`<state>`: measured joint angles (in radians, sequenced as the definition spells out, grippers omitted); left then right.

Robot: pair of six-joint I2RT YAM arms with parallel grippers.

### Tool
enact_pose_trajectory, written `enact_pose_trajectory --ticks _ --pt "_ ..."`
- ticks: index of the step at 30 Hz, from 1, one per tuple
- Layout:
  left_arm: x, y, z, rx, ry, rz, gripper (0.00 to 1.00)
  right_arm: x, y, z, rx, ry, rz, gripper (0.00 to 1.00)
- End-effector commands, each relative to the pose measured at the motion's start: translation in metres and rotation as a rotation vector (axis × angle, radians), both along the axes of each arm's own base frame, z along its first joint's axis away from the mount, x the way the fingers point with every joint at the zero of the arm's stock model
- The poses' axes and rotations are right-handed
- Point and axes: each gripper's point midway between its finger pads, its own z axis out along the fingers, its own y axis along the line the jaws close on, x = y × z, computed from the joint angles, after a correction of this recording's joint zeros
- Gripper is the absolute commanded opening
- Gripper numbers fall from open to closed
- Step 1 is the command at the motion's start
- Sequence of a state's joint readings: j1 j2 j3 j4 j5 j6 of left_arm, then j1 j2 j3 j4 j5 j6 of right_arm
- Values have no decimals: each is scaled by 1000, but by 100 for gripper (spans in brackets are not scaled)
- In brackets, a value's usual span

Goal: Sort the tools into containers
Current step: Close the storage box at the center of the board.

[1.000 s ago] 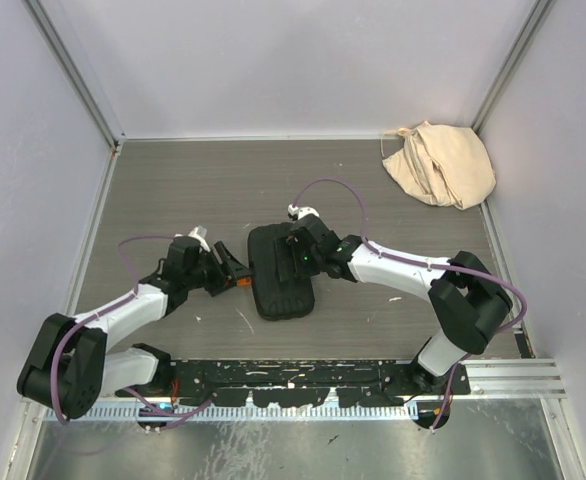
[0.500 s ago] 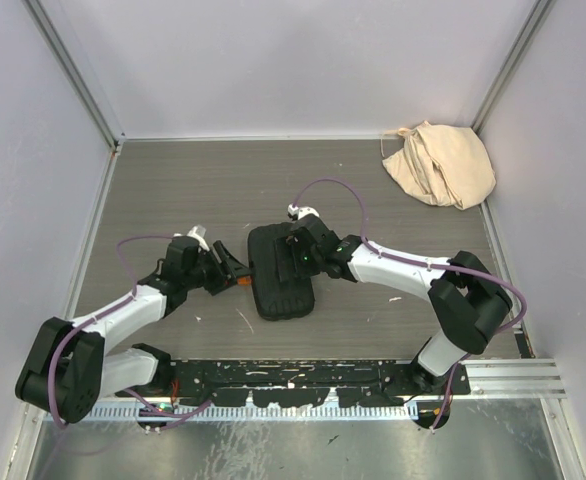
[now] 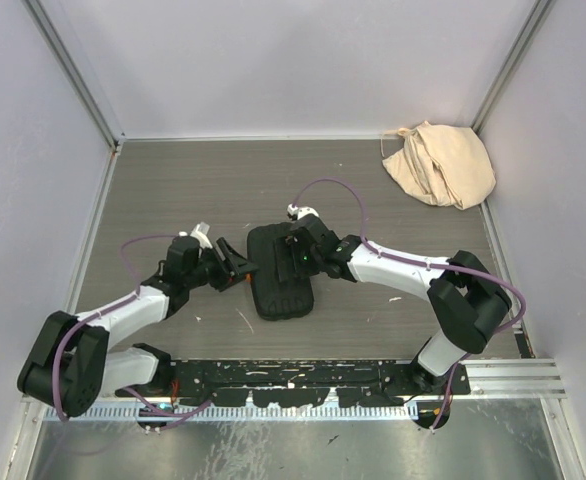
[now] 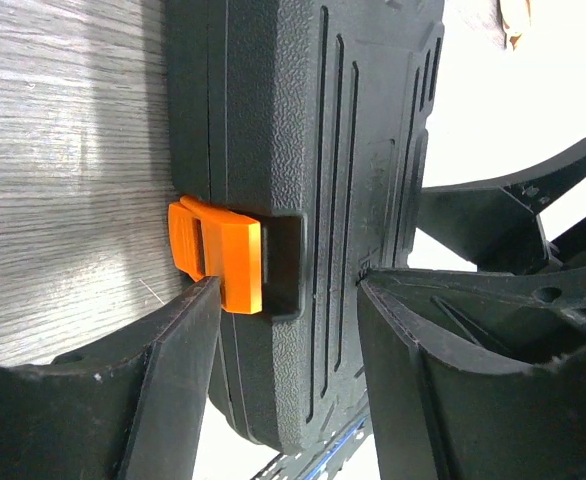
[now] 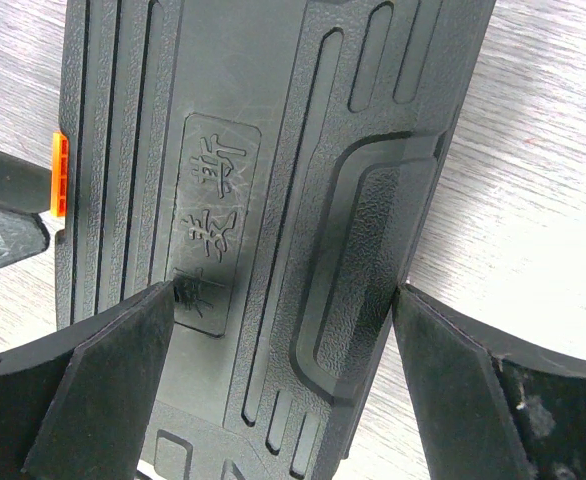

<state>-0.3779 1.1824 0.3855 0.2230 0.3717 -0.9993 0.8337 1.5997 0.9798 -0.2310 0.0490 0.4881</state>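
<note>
The black tool case [image 3: 283, 285] lay closed, ribbed lid up, at the middle of the grey surface [image 3: 193, 190]. The left gripper [image 4: 285, 290] reached its left edge at the orange latch [image 4: 218, 250]. Its fingers were partly spread, one tip against the latch and the other against the lid; whether they squeezed cannot be told. The right gripper [image 5: 285, 295] was low over the lid, fingers spread wide, holding nothing. A beige cloth bag [image 3: 438, 165] sat in the far right corner.
</note>
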Motion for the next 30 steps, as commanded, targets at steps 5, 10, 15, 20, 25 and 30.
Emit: enact_pose_trajectory --ticks 5,10,15,20,25,30 --pt "9 -12 12 -57 -57 -30 57 -3 12 0 26 14 32 92" --pt "13 -14 13 -60 -58 -33 57 -3 13 1 29 15 35 92" --pt "14 -12 7 -21 -30 -27 56 -2 14 1 29 15 37 92" --pt "14 -12 -5 -4 6 -29 56 -3 15 0 31 21 39 92" --pt "15 -17 -11 -13 20 -37 58 -4 15 0 29 23 43 92" --pt "15 -21 -15 -22 32 -45 59 -4 14 0 28 24 42 92"
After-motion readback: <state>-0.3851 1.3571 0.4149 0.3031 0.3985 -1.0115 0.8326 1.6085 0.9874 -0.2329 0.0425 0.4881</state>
